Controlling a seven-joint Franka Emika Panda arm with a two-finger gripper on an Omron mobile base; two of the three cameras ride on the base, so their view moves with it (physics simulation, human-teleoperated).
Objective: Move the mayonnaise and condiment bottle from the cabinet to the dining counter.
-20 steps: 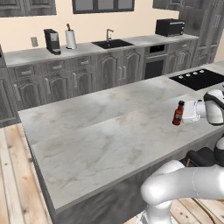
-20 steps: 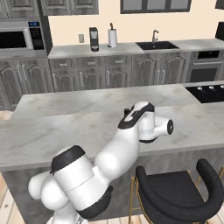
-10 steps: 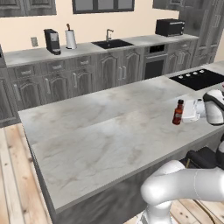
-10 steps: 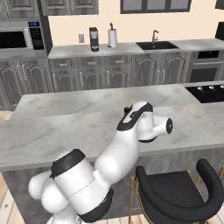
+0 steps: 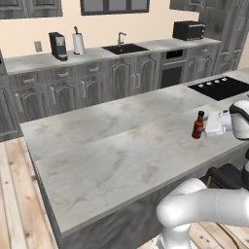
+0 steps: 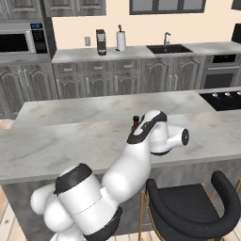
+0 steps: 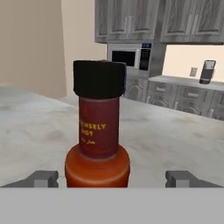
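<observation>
On dining counter (image 5: pixel 112 146), toward right end, short of near edge: condiment bottle (image 5: pixel 198 125) upright on marble, dark red body, black cap, label on neck. Gripper (image 5: pixel 208 124) level with bottle, backing away to right; fingers (image 7: pixel 41 178) spread wide, one either side of bottle base, gaps visible both sides, no contact. In right base view bottle cap (image 6: pixel 135 121) peeks above white wrist. Black cooktop (image 5: pixel 221 87) at counter's far right end, well apart from bottle.

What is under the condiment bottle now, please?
The condiment bottle stands upright on the pale marble dining counter. Its base is hidden in the hand view, so contact there cannot be checked.
</observation>
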